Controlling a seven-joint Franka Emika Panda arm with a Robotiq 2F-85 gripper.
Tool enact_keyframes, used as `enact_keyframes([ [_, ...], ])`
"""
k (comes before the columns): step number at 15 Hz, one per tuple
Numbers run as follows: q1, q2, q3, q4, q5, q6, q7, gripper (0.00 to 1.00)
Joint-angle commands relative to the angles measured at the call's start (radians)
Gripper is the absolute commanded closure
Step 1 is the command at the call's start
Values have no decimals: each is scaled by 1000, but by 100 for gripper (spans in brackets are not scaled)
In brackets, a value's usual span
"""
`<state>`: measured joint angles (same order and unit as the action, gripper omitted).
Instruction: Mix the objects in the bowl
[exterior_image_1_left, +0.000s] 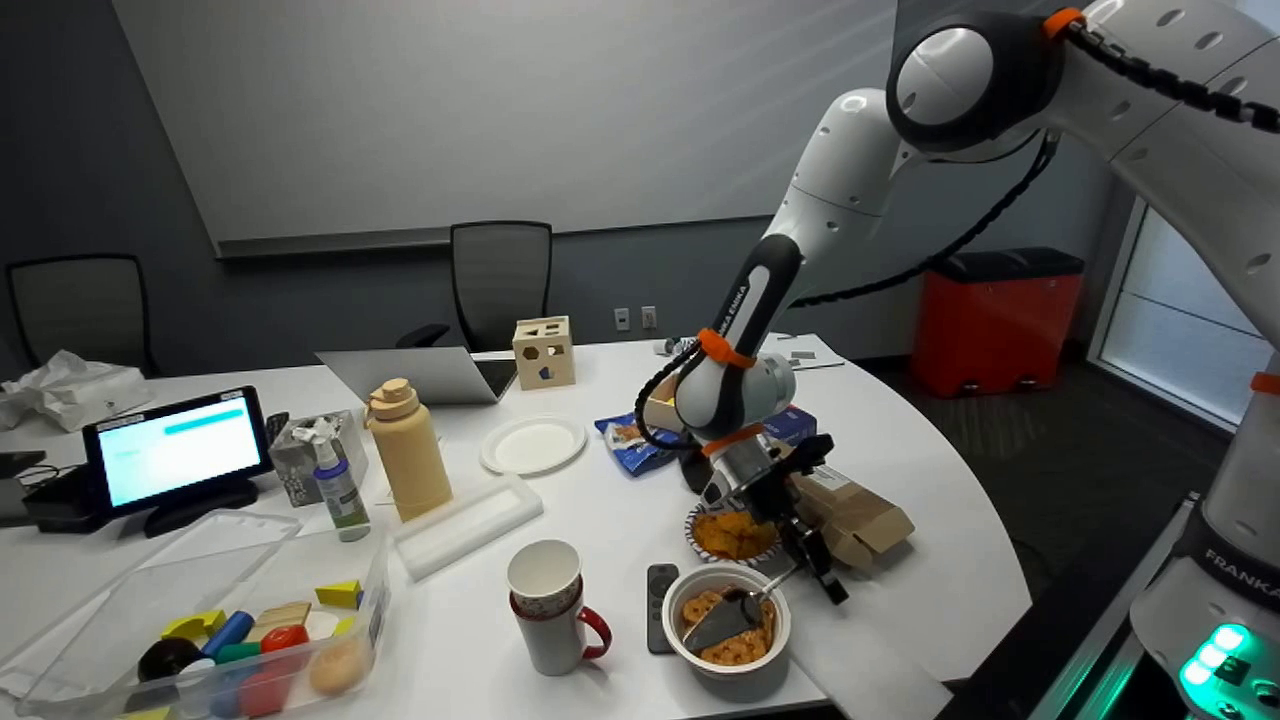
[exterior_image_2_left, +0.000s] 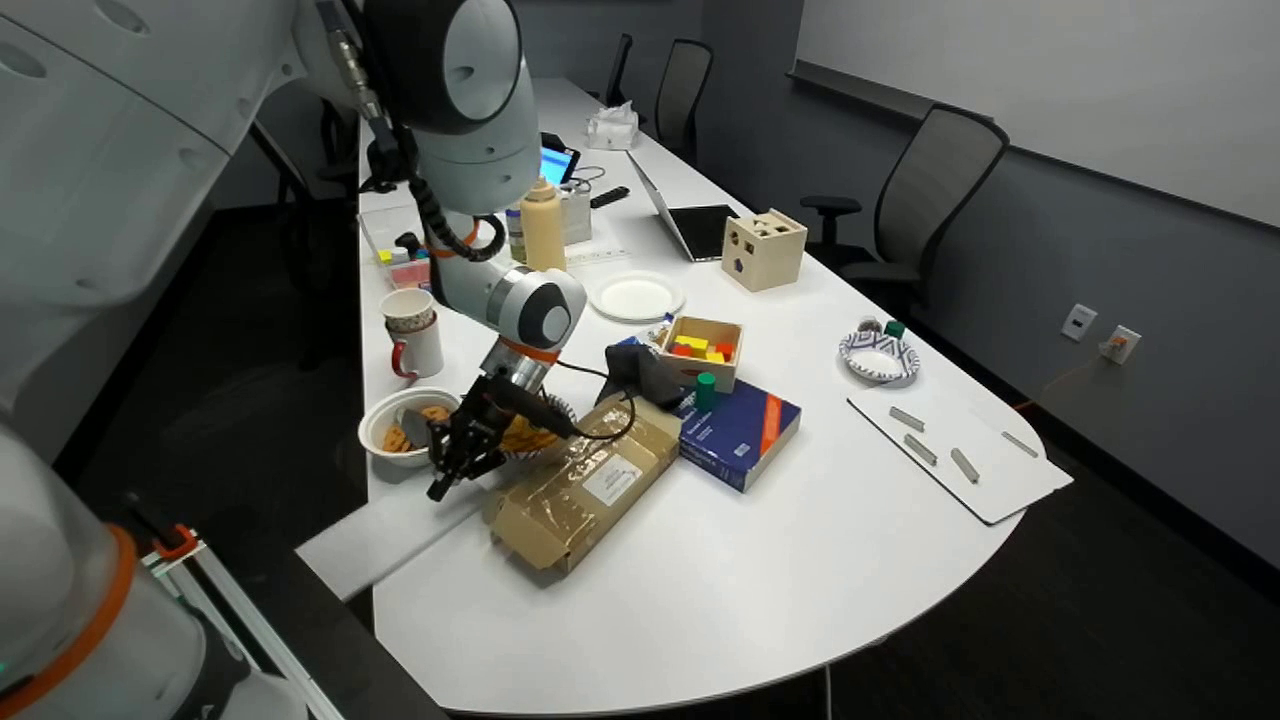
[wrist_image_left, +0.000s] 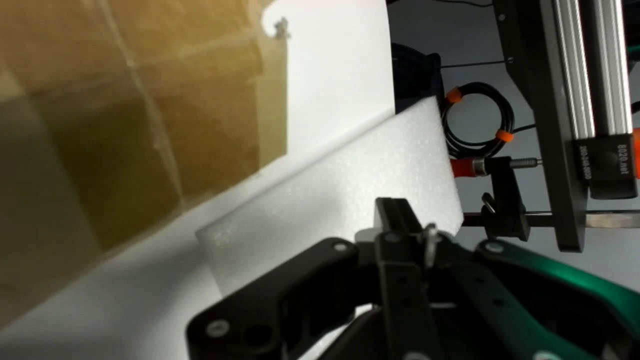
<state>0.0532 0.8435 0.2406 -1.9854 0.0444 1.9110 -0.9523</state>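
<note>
Bowl (exterior_image_1_left: 672, 622), white and round, sits upright on a white table (exterior_image_1_left: 610, 520), close to the table's edge, mouth facing up and axis vertical. Inside is a heap of small orange-brown bits (exterior_image_1_left: 738, 652), some ring-shaped. A dark spatula (exterior_image_1_left: 722, 622) slants down into them. In an exterior view its long axis runs from lower left to upper right: the broad blade lies on the bits, its tip toward the bowl's left wall, and the thin metal shaft rises over the rim to the gripper (exterior_image_1_left: 820, 570). The gripper is narrow, holding the spatula by that shaft; in the wrist view its fingers (wrist_image_left: 395, 220) stand close together.

In that exterior view, a remote (exterior_image_1_left: 660, 607) lies just left of the bowl, lengthwise toward the viewer. Farther left, an upright mug (exterior_image_1_left: 555, 645) with a red handle has a cup (exterior_image_1_left: 545, 597) nested in its top. Behind the bowl, a patterned dish (exterior_image_1_left: 691, 535) holds brighter orange pieces (exterior_image_1_left: 735, 535), with a box (exterior_image_1_left: 850, 510) to its right. In the wrist view, a white sheet (wrist_image_left: 375, 170) lies beside the box.
</note>
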Motion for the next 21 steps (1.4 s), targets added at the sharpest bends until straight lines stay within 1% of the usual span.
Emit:
enact_keyframes([
  [1, 31, -47, -4, 11, -55, -71, 57, 100],
  [4, 38, -80, 2, 14, -77, -86, 73, 100],
  [5, 43, -84, 0, 19, -84, -91, 78, 74],
  [6, 47, -87, -1, 23, -90, -94, 83, 72],
  [7, 50, -85, -2, 27, -97, -96, 86, 66],
  [10, 53, -80, -2, 29, -106, -97, 90, 44],
  [11, 53, -75, -1, 30, -107, -95, 89, 85],
  [12, 51, -71, -1, 31, -104, -93, 92, 81],
  [13, 51, -62, -2, 36, -102, -99, 94, 81],
  [15, 49, -48, -3, 42, -100, -112, 96, 95],
  [16, 47, -44, -3, 42, -96, -116, 100, 100],
  [21, 42, -38, -7, 41, -96, -126, 113, 99],
])
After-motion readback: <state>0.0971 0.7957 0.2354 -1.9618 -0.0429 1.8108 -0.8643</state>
